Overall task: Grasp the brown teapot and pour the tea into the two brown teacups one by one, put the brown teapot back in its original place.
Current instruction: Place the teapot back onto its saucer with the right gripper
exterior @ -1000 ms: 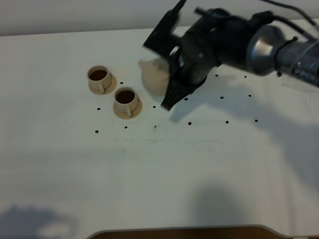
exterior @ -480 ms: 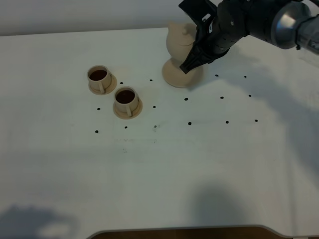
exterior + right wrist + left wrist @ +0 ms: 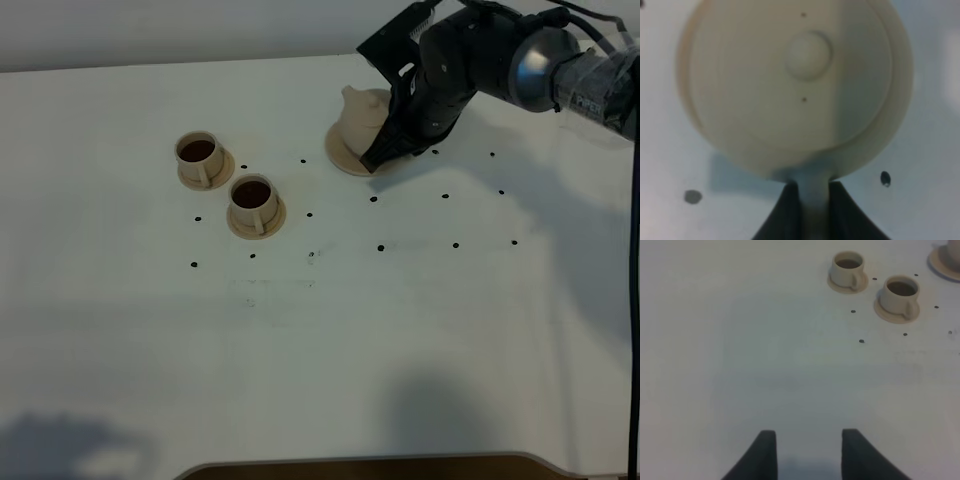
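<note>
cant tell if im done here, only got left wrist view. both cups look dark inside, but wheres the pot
Observer: The brown teapot sits upright on its saucer, at the far right side of the table, apart from the two brown teacups.
Operator: is right arm off it
Observer: No. The right gripper is shut on the teapot's handle, as the right wrist view shows.
Operator: lid on
Observer: Yes, the lid knob sits centred on top.

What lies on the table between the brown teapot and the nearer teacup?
Only bare white table with small black dots between teapot and nearer teacup, seen in the exterior high view.
</note>
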You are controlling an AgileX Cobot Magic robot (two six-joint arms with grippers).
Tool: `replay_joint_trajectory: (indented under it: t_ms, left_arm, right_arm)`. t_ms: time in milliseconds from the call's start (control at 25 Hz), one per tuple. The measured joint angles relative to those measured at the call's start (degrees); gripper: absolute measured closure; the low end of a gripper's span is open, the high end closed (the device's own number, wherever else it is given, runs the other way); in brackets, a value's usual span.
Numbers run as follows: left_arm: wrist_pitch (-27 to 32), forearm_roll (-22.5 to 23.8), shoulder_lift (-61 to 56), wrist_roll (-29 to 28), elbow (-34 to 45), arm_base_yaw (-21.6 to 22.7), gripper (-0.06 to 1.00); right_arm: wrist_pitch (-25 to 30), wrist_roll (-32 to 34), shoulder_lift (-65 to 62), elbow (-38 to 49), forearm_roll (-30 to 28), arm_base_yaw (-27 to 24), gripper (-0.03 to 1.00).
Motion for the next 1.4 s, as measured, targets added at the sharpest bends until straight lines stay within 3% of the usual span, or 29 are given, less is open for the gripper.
replay_joint_trajectory:
  t_ms: [240,1000,1200,1400]
  left_arm:
    - [0.0,0.0,0.0,0.0,0.0,0.0,0.61]
    - [0.0,0.0,0.0,0.0,0.0,0.0,0.61]
    - [0.0,0.0,0.0,0.0,0.0,0.0,0.61]
    - [0.0,0.0,0.0,0.0,0.0,0.0,0.61]
  right_arm:
    - [-2.8,0.0,0.3,0.0,0.8,-0.1,0.88]
    - [-3.3,0.0,2.0,-0.1,5.0,-0.1,0.86]
    - [-2.0,0.0,1.5,-0.2,5.5,0.0,0.72]
    - [6.2,0.0,-3.0,-0.2,5.5,0.0,0.53]
